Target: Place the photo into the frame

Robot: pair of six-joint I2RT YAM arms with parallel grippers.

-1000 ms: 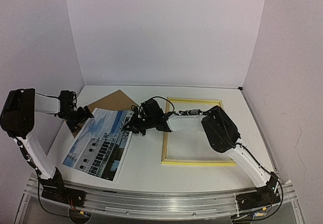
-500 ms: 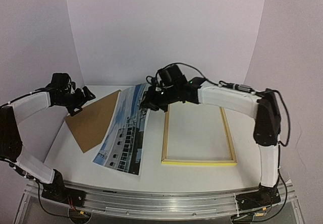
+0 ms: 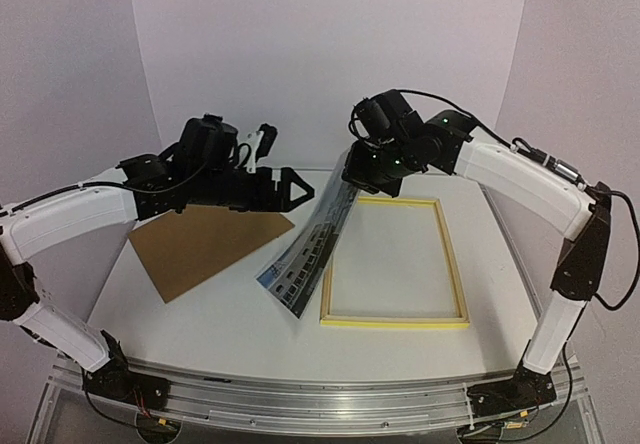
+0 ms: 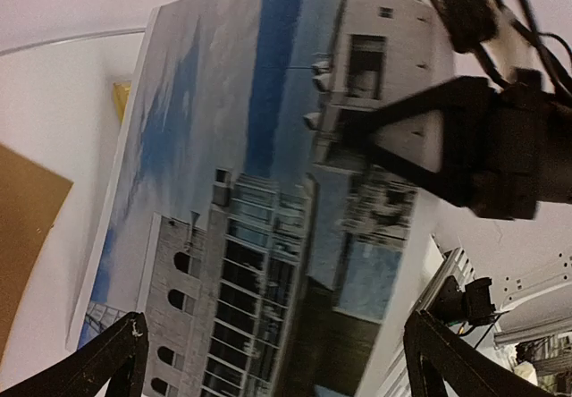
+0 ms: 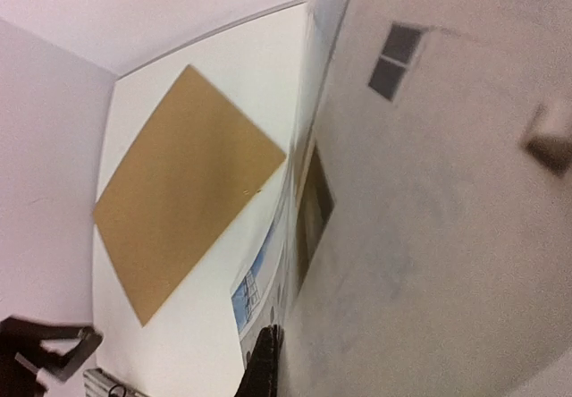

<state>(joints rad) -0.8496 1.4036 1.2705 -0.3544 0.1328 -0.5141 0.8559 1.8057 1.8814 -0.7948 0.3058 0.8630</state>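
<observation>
The photo point(image 3: 312, 247), a print of a white building under blue sky, hangs steeply tilted, its lower edge on the table just left of the frame point(image 3: 396, 320). My right gripper point(image 3: 358, 176) is shut on the photo's top edge, above the frame's far left corner. The yellow-bordered frame lies flat on the table. Left of the sheet, my left gripper point(image 3: 283, 172) stands open in the air, pointing at it. In the left wrist view the photo point(image 4: 268, 191) fills the picture beyond my left gripper point(image 4: 277, 361). In the right wrist view the photo point(image 5: 429, 218) fills the right half, close up.
A plain brown backing board point(image 3: 205, 244) lies flat at the left of the table, below my left arm; the right wrist view shows the board point(image 5: 188, 191) too. Pale walls close in the back and both sides. The metal rail point(image 3: 320, 404) runs along the near edge.
My right gripper has lifted the photo off the table by one edge and carried it up and right toward the frame. My left arm swung from the far left toward the sheet, still open.
</observation>
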